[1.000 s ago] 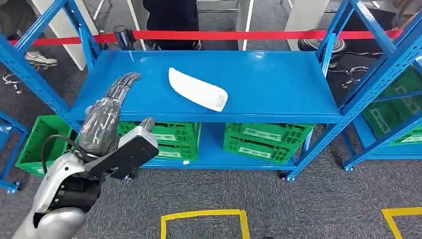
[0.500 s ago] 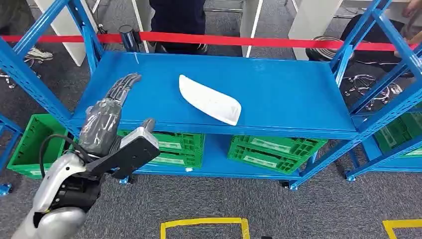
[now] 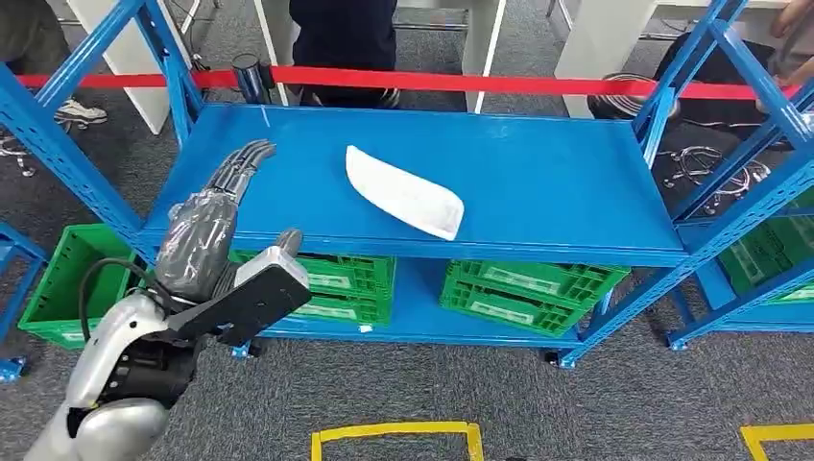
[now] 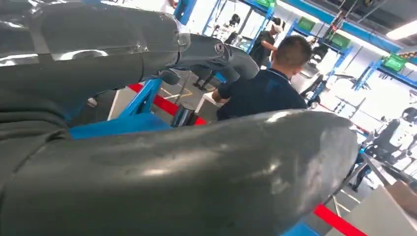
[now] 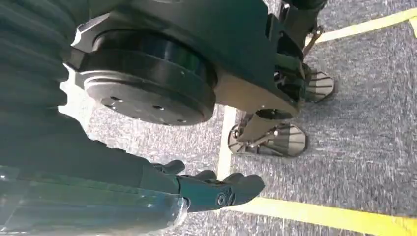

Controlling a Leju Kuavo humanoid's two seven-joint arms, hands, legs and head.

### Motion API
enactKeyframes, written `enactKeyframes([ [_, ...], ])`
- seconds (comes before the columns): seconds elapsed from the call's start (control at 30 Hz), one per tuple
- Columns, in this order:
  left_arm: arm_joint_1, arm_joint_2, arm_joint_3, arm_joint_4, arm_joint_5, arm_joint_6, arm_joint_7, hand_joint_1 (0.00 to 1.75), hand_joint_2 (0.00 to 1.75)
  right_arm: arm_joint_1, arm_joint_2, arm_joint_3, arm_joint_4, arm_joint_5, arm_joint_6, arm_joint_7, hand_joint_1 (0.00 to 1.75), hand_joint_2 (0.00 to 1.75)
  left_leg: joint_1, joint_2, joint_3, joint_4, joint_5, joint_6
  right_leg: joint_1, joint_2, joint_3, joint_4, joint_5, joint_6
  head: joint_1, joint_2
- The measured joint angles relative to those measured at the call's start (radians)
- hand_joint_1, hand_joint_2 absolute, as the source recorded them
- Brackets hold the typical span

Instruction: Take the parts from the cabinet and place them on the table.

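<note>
Looking down from the head camera, I have my left hand [image 3: 206, 226] raised at the front left corner of the blue shelf [image 3: 538, 173], fingers stretched out flat and apart, holding nothing. The white part [image 3: 403, 192] lies slantwise on the top deck, well apart from that hand and off to its right, near the front edge. Green crates [image 3: 523, 283] sit on the lower deck, and a red barrier tape [image 3: 538, 84] runs behind the rack.

On the left wrist camera, the thumb and dark fingers [image 4: 216, 49] are spread with nothing between them; a person in a dark shirt [image 4: 263, 96] stands beyond.

On the right wrist camera, my right hand [image 5: 216, 189] hangs over grey carpet beside yellow floor tape [image 5: 314, 214], fingers loosely curled inward, empty.

My worry: the part is smooth and shallow, lying close to the lip. A sideways reach could nudge it off the front edge, or my forearm could clip the upright post [image 3: 82, 163].
</note>
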Motion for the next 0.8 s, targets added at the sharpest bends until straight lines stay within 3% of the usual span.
enactKeyframes([
  [0.37, 0.0, 0.0, -0.001, 0.0, -0.017, -0.005, -0.016, 0.0, 0.0, 0.0, 0.0, 0.0, 0.0, 0.0, 0.002, 0.0, 0.0, 1.75, 0.001, -0.002, 0.002, -0.002, 0.002, -0.001, 0.0, -0.001, 0.0, 0.003, 0.0, 0.0, 0.0, 0.0],
  [0.4, 0.0, 0.0, -0.002, -0.002, -0.028, -0.015, -0.017, 0.0, 1.75, 0.0, 0.0, 0.0, 0.0, 0.0, 0.002, 0.0, 0.0, 1.75, 0.001, -0.002, 0.002, -0.002, 0.003, -0.001, 0.0, -0.001, 0.0, 0.003, 0.0, 0.0, 0.0, 0.0],
  [0.5, -0.002, -0.001, -0.013, -0.008, -0.071, -0.089, -0.024, 0.0, 1.75, 0.0, 0.002, 0.001, 0.0, 0.005, 0.003, 0.0, 0.0, 1.75, 0.001, -0.003, 0.003, -0.003, 0.002, -0.001, 0.0, -0.001, 0.0, 0.003, 0.0, 0.0, 0.0, 0.0],
  [0.53, -0.007, -0.003, -0.025, -0.007, -0.083, -0.116, -0.026, 0.0, 0.0, 0.0, 0.003, 0.002, 0.0, 0.008, 0.004, -0.004, 0.0, 1.75, 0.001, -0.004, 0.003, -0.003, 0.003, -0.001, 0.0, -0.002, 0.0, 0.003, 0.0, 0.0, 0.0, 0.0],
  [0.67, -0.058, -0.041, -0.09, 0.039, -0.122, -0.179, -0.059, 0.0, 0.0, -0.002, 0.011, 0.003, 0.0, 0.015, 0.006, -0.011, 0.0, 1.75, 0.001, -0.014, 0.003, -0.003, 0.003, -0.003, 0.0, -0.005, 0.0, 0.003, 0.0, 0.0, 0.0, 0.0],
  [0.7, -0.075, -0.056, -0.11, 0.067, -0.127, -0.19, -0.071, 0.0, 1.75, -0.002, 0.013, 0.004, 0.0, 0.021, 0.008, -0.011, 0.0, 1.75, 0.001, -0.017, 0.003, -0.002, 0.004, -0.003, -0.001, -0.007, 0.0, 0.003, 0.0, 0.0, 0.0, 0.0],
  [0.8, -0.128, -0.105, -0.167, 0.17, -0.14, -0.199, -0.109, 0.0, 1.75, -0.005, 0.015, 0.012, 0.0, 0.031, 0.02, -0.011, 0.0, 1.75, 0.001, -0.023, 0.003, -0.002, 0.005, -0.002, -0.001, -0.01, 0.001, 0.002, 0.0, 0.0, 0.0, 0.0],
])
